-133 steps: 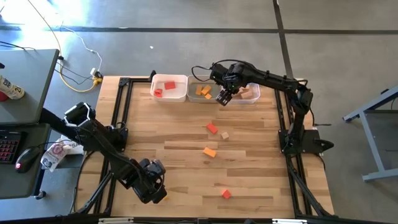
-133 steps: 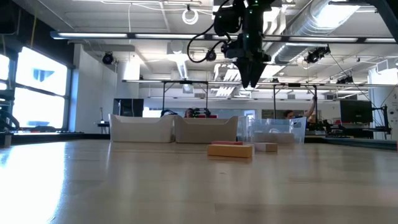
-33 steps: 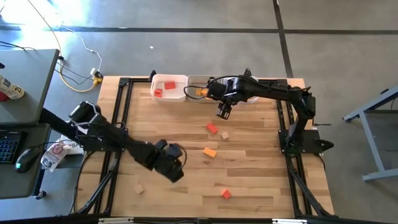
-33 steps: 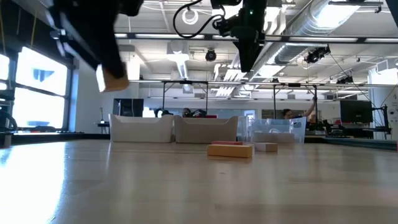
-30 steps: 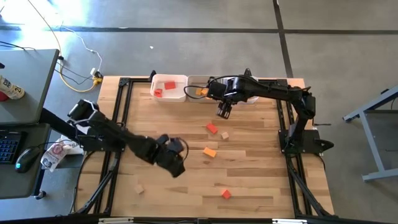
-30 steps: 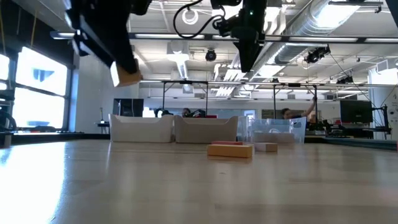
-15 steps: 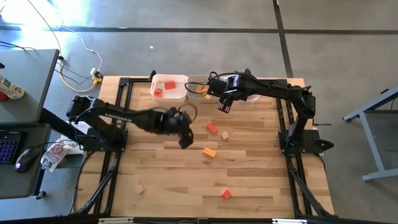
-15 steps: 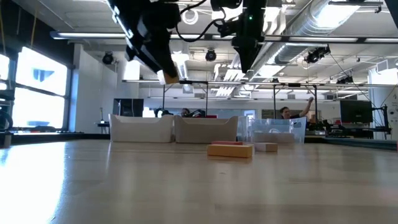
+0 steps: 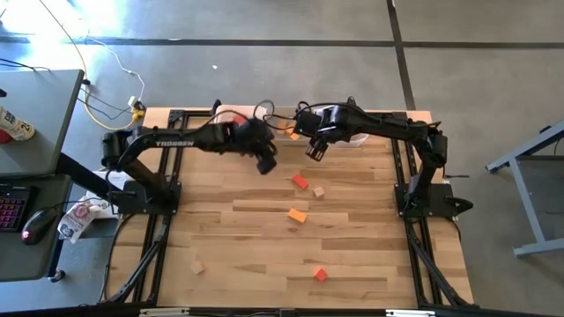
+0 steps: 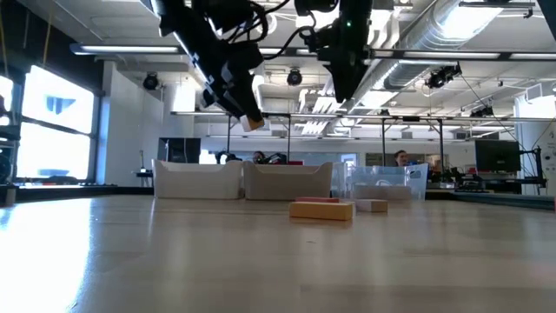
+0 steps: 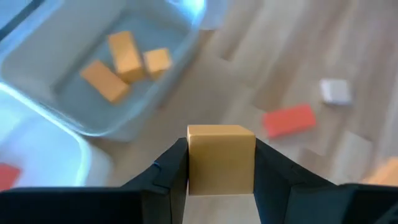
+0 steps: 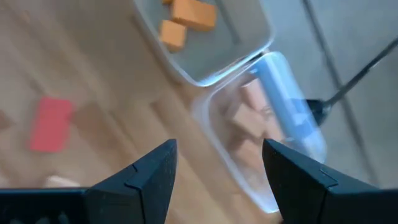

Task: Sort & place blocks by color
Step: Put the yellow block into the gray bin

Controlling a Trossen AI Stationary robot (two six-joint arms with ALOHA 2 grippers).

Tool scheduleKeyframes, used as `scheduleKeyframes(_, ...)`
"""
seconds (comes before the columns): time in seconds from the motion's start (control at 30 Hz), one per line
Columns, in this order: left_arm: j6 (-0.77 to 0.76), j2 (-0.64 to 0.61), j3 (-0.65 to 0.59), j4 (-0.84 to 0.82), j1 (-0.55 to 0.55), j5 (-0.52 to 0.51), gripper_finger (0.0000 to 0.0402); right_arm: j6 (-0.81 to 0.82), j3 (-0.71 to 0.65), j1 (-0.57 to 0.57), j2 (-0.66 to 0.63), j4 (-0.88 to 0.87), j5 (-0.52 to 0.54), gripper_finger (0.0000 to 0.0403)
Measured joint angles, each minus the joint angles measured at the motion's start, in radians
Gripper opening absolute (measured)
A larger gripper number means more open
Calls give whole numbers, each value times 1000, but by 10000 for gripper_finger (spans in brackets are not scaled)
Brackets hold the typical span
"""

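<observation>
My left gripper [image 9: 267, 165] hangs over the table's far part, just in front of the bins, shut on an orange cube [image 11: 221, 155]. The low view shows that cube [image 10: 253, 123] high above the table. My right gripper [image 9: 314, 151] hovers close by to the right, open, with nothing between its fingers [image 12: 149, 171]. Loose blocks lie flat on the table: a red one [image 9: 300, 181], a pale one [image 9: 318, 190], an orange one [image 9: 298, 215], another red one [image 9: 320, 275] and another pale one [image 9: 197, 267]. My left gripper pinches the cube's two opposite side faces [image 11: 194, 167] between its two fingers [image 11: 169, 173]. The fingers slant down toward the right. The cube is lifted clear of the table, sitting square between the fingers with one face forward.
Three bins stand in a row at the far edge: a white one [image 9: 231, 117] with red blocks, a grey one [image 11: 74, 106] with three orange blocks, and a clear one [image 12: 292, 134] with pale blocks. Both arms crowd the space in front of them.
My left gripper has swung from the table's near-left middle toward the far edge and the bins, after picking up the cube, which is now lifted clear. My right gripper has kept its place, open.
</observation>
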Motion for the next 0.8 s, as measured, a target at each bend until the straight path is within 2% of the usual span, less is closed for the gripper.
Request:
scheduleKeyframes(0.1, 28, 12, 0, 9, 62, 12, 115, 50, 0, 10, 0, -10, -35, 224)
scheduleKeyframes(0.4, 99, 71, -1, 165, 200, 88, 115, 160, 0, 51, 0, -19, -35, 224)
scheduleKeyframes(0.67, 130, 171, 0, 292, 268, 91, 115, 218, 0, 72, 0, -19, -43, 224)
scheduleKeyframes(0.8, 137, 206, 0, 335, 284, 91, 117, 228, 0, 85, 0, -18, -94, 224)
